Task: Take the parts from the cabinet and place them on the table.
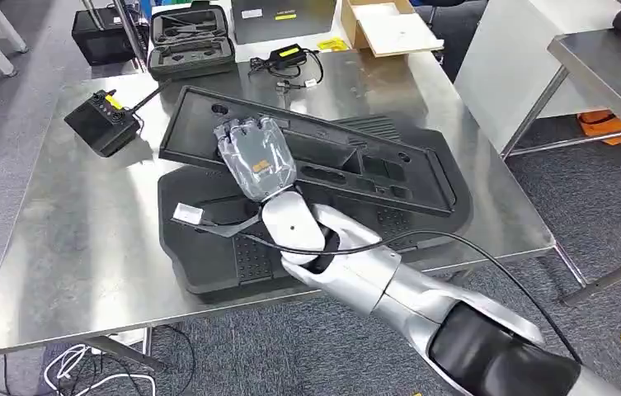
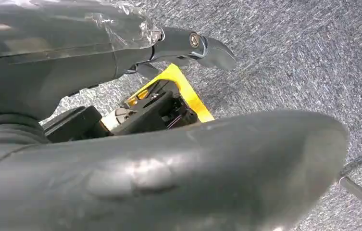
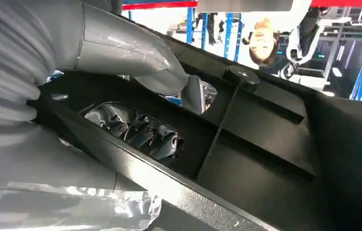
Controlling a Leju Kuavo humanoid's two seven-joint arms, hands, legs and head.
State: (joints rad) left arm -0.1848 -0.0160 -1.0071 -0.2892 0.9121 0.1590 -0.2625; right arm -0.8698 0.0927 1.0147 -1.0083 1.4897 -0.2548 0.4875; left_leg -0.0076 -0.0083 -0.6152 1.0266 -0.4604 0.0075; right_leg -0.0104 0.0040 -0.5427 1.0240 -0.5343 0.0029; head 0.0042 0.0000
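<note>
Two large black plastic panels lie stacked on the steel table [image 1: 84, 247]. The upper panel [image 1: 356, 157] rests aslant across the lower panel [image 1: 208, 256]. My right hand [image 1: 256, 157] lies on the upper panel's left part, the arm reaching in from the lower right. In the right wrist view my fingers [image 3: 140, 132] poke through a slot in the panel [image 3: 265, 163] and the thumb [image 3: 135, 53] lies over its rib, gripping it. My left hand [image 2: 121, 159] hangs over grey carpet, its fingers [image 2: 207, 48] held straight out with nothing in them.
A black controller box [image 1: 102, 122] sits at the table's back left and a charger with cable [image 1: 290, 59] at the back edge. Beyond are an open black case [image 1: 191, 37] and a cardboard box [image 1: 385, 25]. Another table [image 1: 612, 66] stands at right. A person [image 3: 265, 38] stands nearby.
</note>
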